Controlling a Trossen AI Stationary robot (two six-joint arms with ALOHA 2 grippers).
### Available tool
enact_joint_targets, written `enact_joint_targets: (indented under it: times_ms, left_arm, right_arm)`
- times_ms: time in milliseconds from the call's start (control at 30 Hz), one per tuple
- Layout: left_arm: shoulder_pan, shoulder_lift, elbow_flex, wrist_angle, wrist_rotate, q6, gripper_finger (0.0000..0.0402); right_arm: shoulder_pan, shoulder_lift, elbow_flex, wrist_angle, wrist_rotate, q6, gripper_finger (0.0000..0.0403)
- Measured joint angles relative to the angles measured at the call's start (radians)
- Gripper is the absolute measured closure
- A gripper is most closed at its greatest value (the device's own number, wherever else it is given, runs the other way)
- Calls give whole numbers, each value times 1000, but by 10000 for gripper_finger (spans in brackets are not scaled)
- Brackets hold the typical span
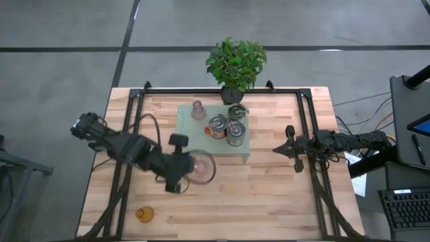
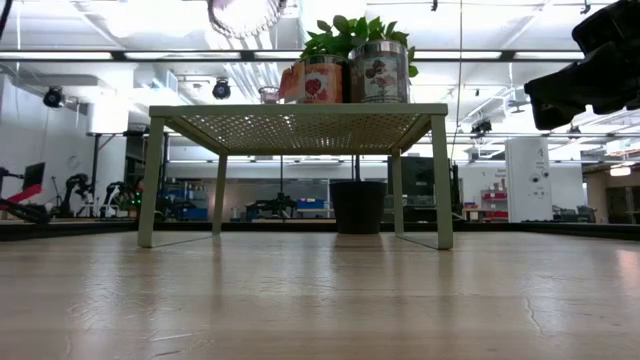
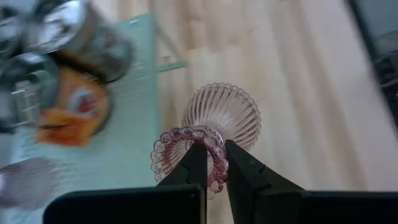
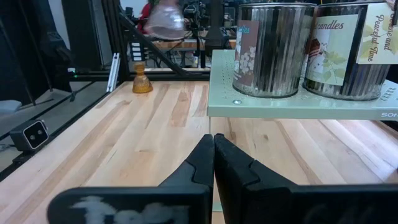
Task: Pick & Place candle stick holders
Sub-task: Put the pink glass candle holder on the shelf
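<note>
Starting from your pale green stand: three silver holders and one pink glass holder sit on top; left gripper pinches the second pink glass holder by its beaded rim, lifted beside the stand's corner, likely for placing; right gripper, closed and empty, waits near the table's right side; amber holder stands apart near the front edge; motion blur hides the rim contact.

The left arm reaches in from the table's left edge toward its middle, its left gripper raised, fingers clamped on a pink glass holder; the right arm lies along the right edge, its right gripper closed on nothing.
</note>
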Motion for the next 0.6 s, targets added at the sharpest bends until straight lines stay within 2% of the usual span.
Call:
enact_joint_targets:
  times_ms: [167,333,600]
  left_arm:
    - [123,0,51,-73,-5,63,377]
    - [252,-1,65,-132,17,167,377]
    - [422,-1,68,-187,50,241,376]
  right_arm:
    - [0,0,0,0,0,0,394]
    - [0,0,0,0,0,0,394]
    - [0,0,0,0,0,0,394]
